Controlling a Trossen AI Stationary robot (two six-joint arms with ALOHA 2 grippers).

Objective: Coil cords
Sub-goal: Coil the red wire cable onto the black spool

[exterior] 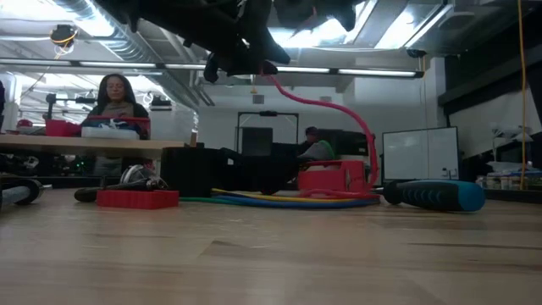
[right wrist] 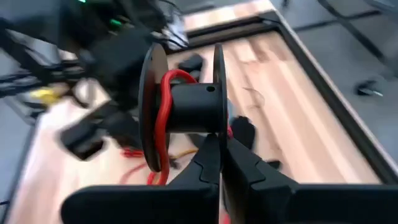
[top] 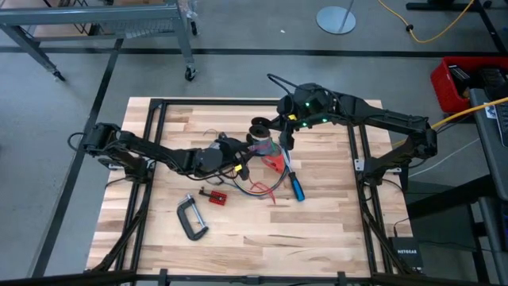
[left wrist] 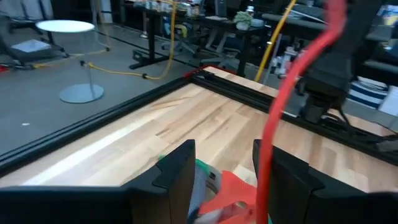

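Note:
My right gripper [right wrist: 221, 149] is shut on a black spool [right wrist: 189, 109], held over the table's middle [top: 259, 127]. A red cord [right wrist: 163, 118] is wound on its core. From there the cord arcs down [exterior: 339, 110] to a red plastic piece [exterior: 332, 178] on the table. My left gripper [left wrist: 224, 158] stands open just left of the spool [top: 242, 163], and the red cord [left wrist: 292, 74] passes by one finger. More cords, orange, green and blue, lie slack on the wood [top: 258, 189]. My right gripper pinches the rim of one spool flange [right wrist: 219, 127] between its two fingers, which slant down at it from the table's right side. The spool is lifted clear of the table. My left gripper: the red cord runs along the inner side of one finger [left wrist: 277, 174]; whether they touch, I cannot tell.
A blue-handled screwdriver [top: 295, 187] lies right of the loose cords. A small red block [top: 213, 195] and a black C-clamp [top: 190, 218] lie nearer the front edge. A black frame [top: 159, 107] borders the wooden top. People sit in the room behind [exterior: 114, 97].

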